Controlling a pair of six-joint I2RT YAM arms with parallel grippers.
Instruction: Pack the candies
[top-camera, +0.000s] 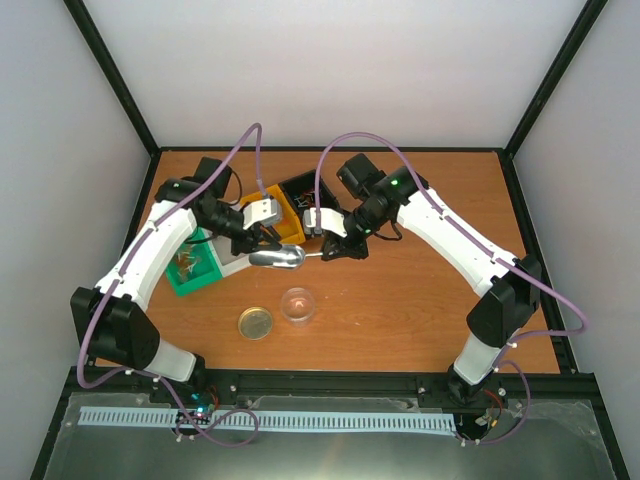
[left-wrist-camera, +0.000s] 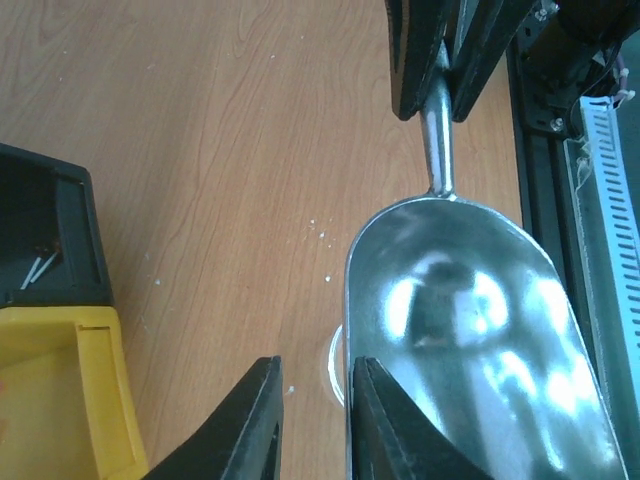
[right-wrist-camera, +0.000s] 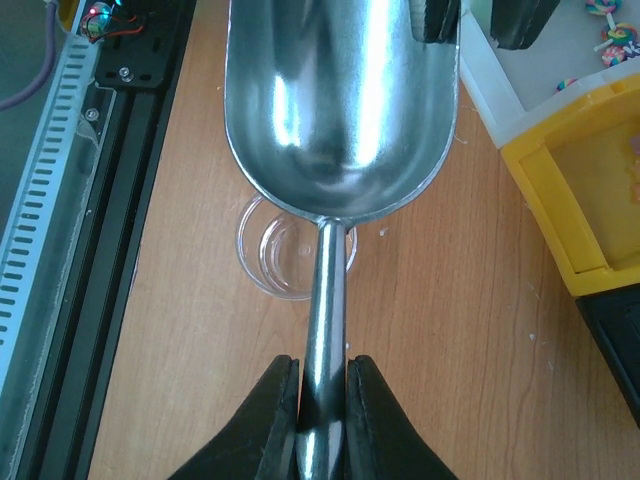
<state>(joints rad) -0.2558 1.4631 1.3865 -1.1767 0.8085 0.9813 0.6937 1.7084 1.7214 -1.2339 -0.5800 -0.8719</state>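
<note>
Packing looks barely begun. The scoop (left-wrist-camera: 460, 330) is empty, and the clear jar (right-wrist-camera: 268, 250) under it seems empty too, its gold lid (top-camera: 255, 323) lying off at its 8 o'clock. The right gripper (right-wrist-camera: 322, 372) has its jaws pinching the scoop's handle. The left gripper (left-wrist-camera: 315, 368) has its jaws slightly parted astride the bowl's rim, not visibly clamping. The candies (right-wrist-camera: 608, 30) are tiny bright swirled sweets on the floor of the white bin (right-wrist-camera: 480, 85), at the scoop's 2 o'clock in the right wrist view. All the scooping and filling remains.
</note>
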